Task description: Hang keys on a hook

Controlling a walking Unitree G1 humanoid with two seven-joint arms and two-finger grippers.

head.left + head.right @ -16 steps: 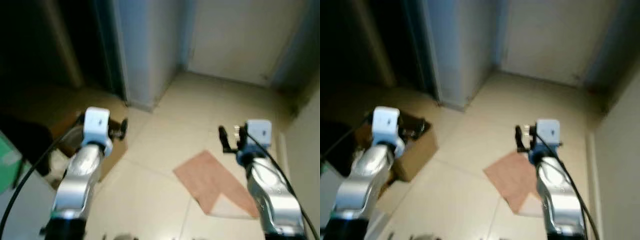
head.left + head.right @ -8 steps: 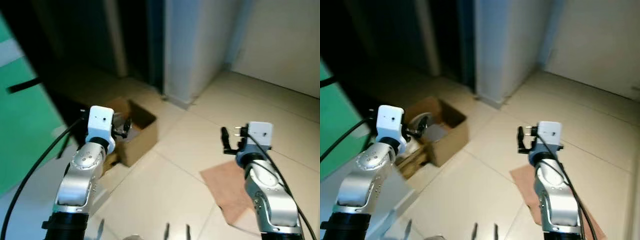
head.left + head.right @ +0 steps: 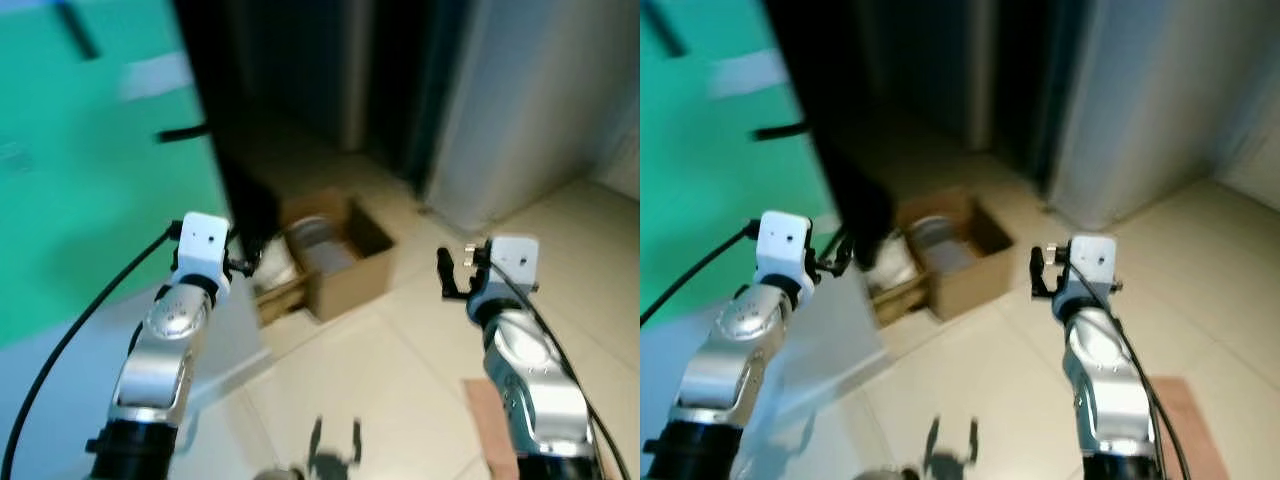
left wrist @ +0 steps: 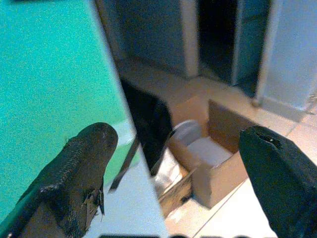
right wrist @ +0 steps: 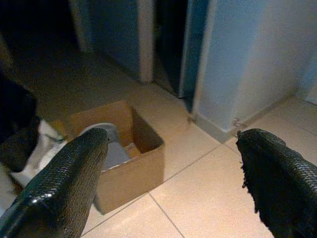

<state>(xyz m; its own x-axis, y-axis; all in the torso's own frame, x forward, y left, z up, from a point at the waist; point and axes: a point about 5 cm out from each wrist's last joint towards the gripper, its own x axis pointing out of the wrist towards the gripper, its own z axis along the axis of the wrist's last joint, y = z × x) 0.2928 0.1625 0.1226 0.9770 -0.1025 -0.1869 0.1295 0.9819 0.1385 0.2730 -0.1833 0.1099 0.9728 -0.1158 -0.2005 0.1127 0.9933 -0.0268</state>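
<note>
Both arms are raised in front of me. My left gripper (image 3: pixel 243 262) is held over the edge of a pale surface, and its wrist view shows two black fingers (image 4: pixel 84 163) wide apart with nothing between them. My right gripper (image 3: pixel 452 272) hovers above the tiled floor, its fingers (image 5: pixel 74 173) also spread apart and empty. I can make out no keys and no hook in these views.
An open cardboard box (image 3: pixel 345 262) with a grey round thing inside stands on the beige tile floor (image 3: pixel 400 390). A green panel (image 3: pixel 90 150) fills the left. A dark doorway (image 3: pixel 330 70) and a pale wall corner (image 3: pixel 520 110) lie ahead. A brownish mat (image 3: pixel 1185 420) lies at the lower right.
The whole picture has swung: the camera turned left, bringing the green panel and the cardboard box toward the middle. Both arms keep the same raised pose.
</note>
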